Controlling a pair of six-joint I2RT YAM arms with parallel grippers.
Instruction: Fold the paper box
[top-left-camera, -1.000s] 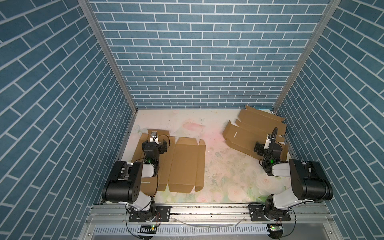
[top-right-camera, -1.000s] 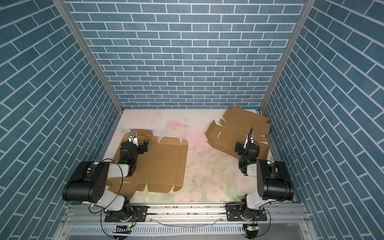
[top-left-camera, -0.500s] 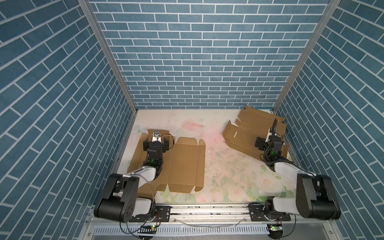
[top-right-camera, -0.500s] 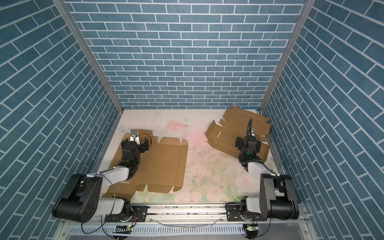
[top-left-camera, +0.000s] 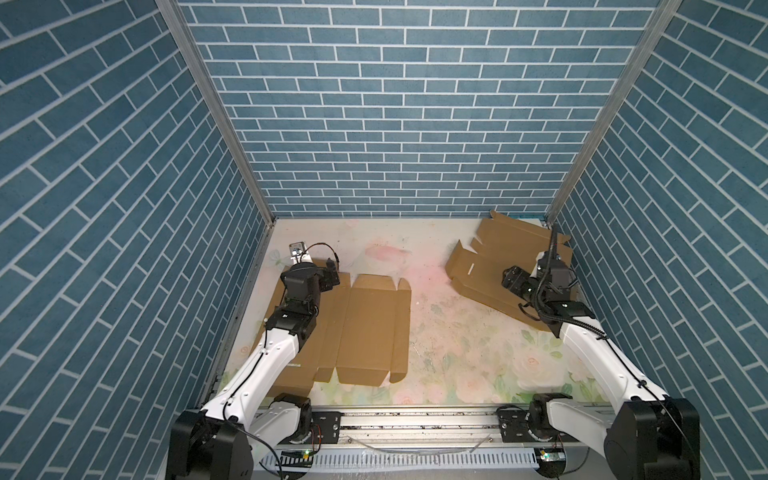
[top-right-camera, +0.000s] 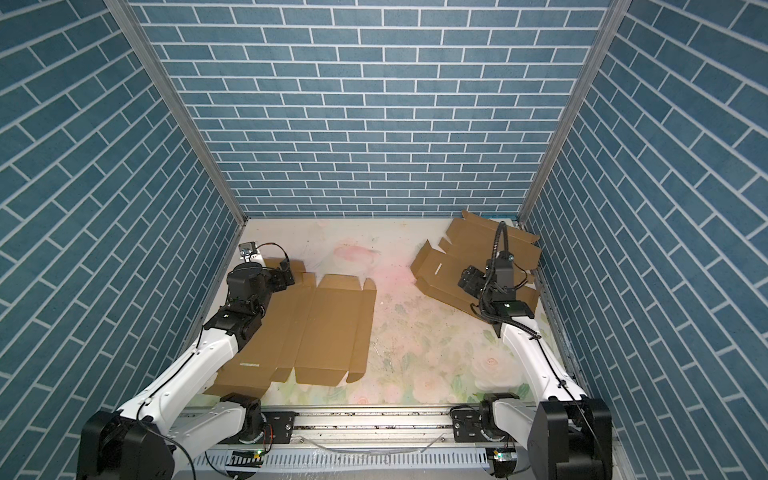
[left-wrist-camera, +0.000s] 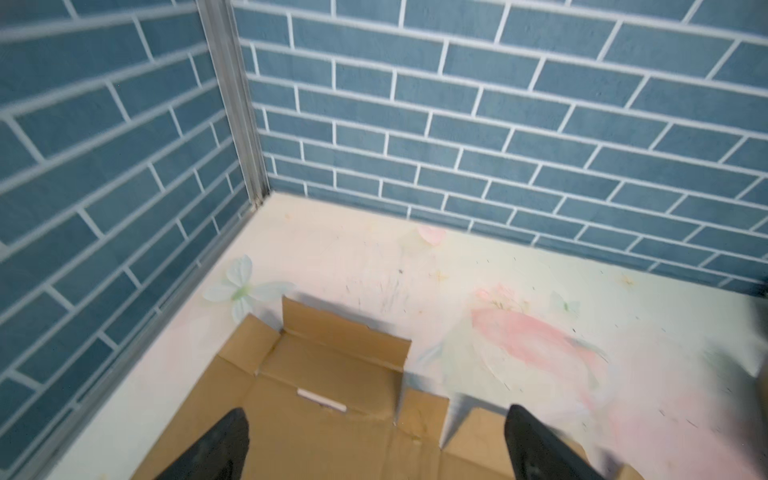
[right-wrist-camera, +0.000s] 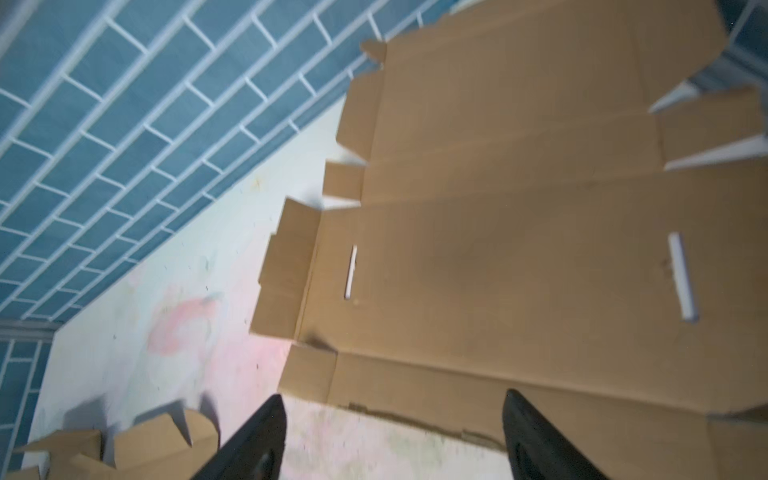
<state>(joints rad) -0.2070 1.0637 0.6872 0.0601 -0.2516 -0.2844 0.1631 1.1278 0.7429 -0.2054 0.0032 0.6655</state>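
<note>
Paper box (top-left-camera: 365, 328) lies flat, unfolded, at left on the table (top-left-camera: 457, 332) in both top views, long axis near-to-far. Left wrist view: left gripper (left-wrist-camera: 374, 419) spread over its far flaps. Right wrist view: right gripper (right-wrist-camera: 392, 409) spread at the edge of another flat blank (right-wrist-camera: 519, 249)

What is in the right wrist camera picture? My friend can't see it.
A flat, unfolded brown cardboard box with two white slots lies on a pale flowery table beside a blue brick wall. The right end effector is open, its two black fingers spread wide near the box's edge.
</note>
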